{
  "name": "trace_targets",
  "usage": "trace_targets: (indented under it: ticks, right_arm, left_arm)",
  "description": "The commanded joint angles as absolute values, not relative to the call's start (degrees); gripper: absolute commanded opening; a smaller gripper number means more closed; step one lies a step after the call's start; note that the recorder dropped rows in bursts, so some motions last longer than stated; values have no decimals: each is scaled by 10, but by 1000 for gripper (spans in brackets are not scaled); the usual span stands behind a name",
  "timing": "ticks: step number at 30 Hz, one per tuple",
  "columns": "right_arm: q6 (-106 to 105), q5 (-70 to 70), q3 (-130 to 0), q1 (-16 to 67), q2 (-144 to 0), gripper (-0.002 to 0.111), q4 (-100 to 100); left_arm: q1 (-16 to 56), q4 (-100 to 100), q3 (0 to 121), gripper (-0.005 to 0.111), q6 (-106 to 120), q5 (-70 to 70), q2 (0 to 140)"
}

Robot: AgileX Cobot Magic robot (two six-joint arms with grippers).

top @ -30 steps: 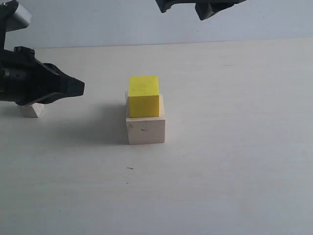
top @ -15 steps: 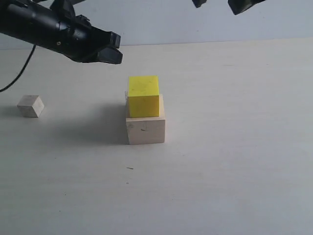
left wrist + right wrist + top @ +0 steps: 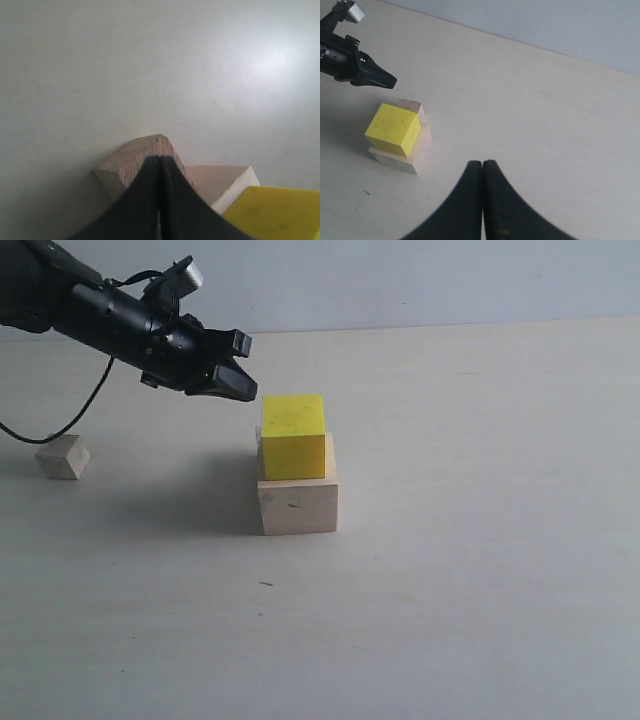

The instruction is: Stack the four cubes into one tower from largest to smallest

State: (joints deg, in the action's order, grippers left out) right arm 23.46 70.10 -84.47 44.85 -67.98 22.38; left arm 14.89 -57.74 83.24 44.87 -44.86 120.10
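Note:
A bright yellow cube (image 3: pixel 294 435) sits on the large pale wood cube (image 3: pixel 298 505) at the table's middle. The brownish grained cube (image 3: pixel 410 106) stands on the table right behind that stack and is hidden in the exterior view. Far left lies the smallest pale cube (image 3: pixel 63 456). My left gripper (image 3: pixel 243 382) is shut and empty, hovering just left of the yellow cube's top. In its wrist view the tips (image 3: pixel 159 159) point at the brownish cube (image 3: pixel 131 161). My right gripper (image 3: pixel 482 163) is shut and empty, high above bare table right of the stack (image 3: pixel 392 129).
The left arm's black cable (image 3: pixel 70 420) hangs down toward the smallest cube. A small dark speck (image 3: pixel 265 584) marks the pale tabletop in front of the stack. A grey wall (image 3: pixel 420 280) runs along the table's far edge.
The left arm has come down from beside the smallest cube and across toward the stack, uncovering that cube. The right gripper has risen out of the exterior view.

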Motion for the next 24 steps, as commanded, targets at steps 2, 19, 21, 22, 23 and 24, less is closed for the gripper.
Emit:
trace_targets:
  ticks: [2, 19, 21, 22, 23, 24]
  right_arm:
    - [238, 700, -843, 449, -680, 0, 224]
    - [238, 700, -843, 449, -680, 0, 206]
    - [238, 700, -843, 449, -680, 0, 206]
    - [238, 700, -843, 449, -680, 0, 205]
    - [238, 700, -843, 449, -680, 0, 205]
    - [238, 700, -843, 449, -680, 0, 205]
  left_arm:
    - [149, -584, 837, 0, 445, -462, 1218]
    - [153, -616, 837, 0, 505, -481, 1237]
    - [159, -616, 837, 0, 511, -481, 1237]
    - [161, -616, 837, 0, 514, -480, 1237]
    - [163, -616, 837, 0, 517, -479, 1237]
    - [165, -616, 837, 0, 518, -476, 1237]
